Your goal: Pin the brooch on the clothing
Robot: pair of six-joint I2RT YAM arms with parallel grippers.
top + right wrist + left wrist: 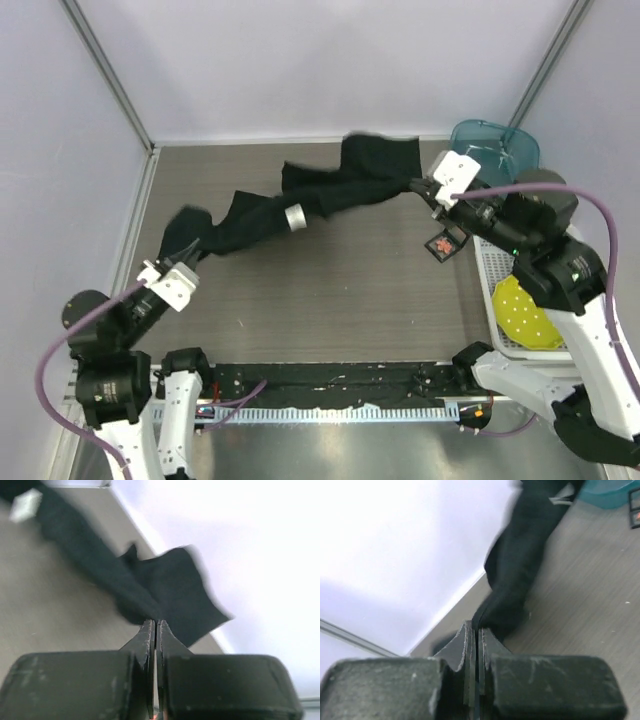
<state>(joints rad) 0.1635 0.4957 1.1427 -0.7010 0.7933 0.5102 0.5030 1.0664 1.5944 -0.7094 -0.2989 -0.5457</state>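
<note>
The clothing (pixel 330 190), a black T-shirt with a small white label (pixel 296 217), hangs twisted in a band between both arms. My left gripper (pixel 192 252) is shut on its left end. My right gripper (pixel 425 190) is shut on its right end. In the left wrist view black cloth (pixel 520 570) runs out from the closed gripper (pixel 476 630). The right wrist view shows the same: fabric (pixel 170 590) pinched at the closed gripper (pixel 156 624). The brooch (pixel 443 243), a tiny red spot, lies in a small black box (pixel 446 242) just below the right gripper.
A teal container (pixel 495 150) stands at the back right, behind the right gripper. A white tray (pixel 490 265) with a yellow dotted cloth lies along the right edge. White walls close the back and sides. The arms' bases and a cable rail (pixel 330 385) line the near edge.
</note>
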